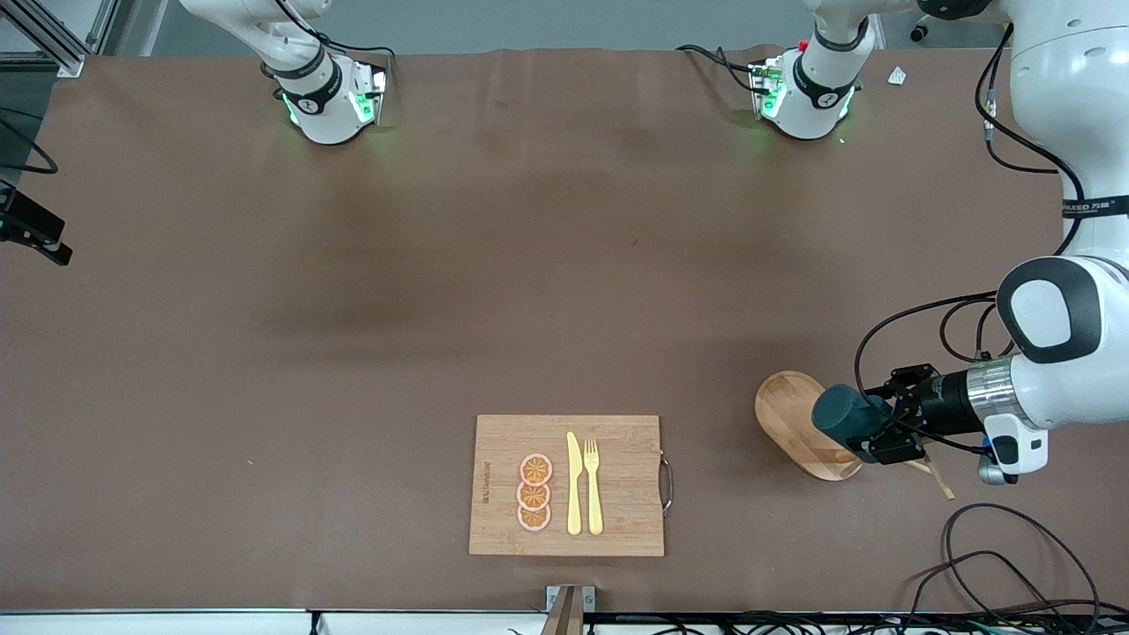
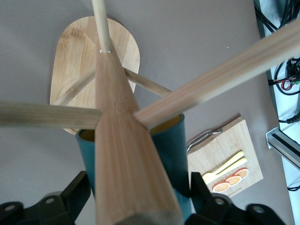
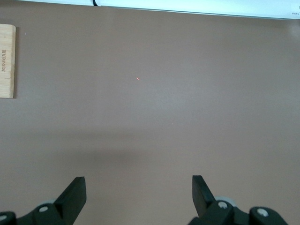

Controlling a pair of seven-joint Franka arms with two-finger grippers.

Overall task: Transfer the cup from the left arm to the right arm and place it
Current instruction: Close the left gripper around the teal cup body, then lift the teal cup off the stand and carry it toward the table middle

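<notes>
The dark teal cup (image 1: 842, 417) lies sideways between my left gripper's fingers, over the oval base of the wooden peg stand (image 1: 792, 422) at the left arm's end of the table. In the left wrist view the cup (image 2: 171, 152) shows its mustard-yellow inside. It sits against the stand's thick post (image 2: 119, 154), among the pegs. The left gripper (image 2: 138, 187) is just starting to close on the cup, one black finger (image 2: 75, 192) on each side. My right gripper (image 3: 138, 192) is open and empty, over bare brown table toward the right arm's end.
A bamboo cutting board (image 1: 617, 441) lies near the front edge, mid-table. It carries three orange slices (image 1: 534, 492), a yellow knife (image 1: 573, 483) and a yellow fork (image 1: 593, 483). Loose cables (image 1: 997, 547) lie by the front corner at the left arm's end.
</notes>
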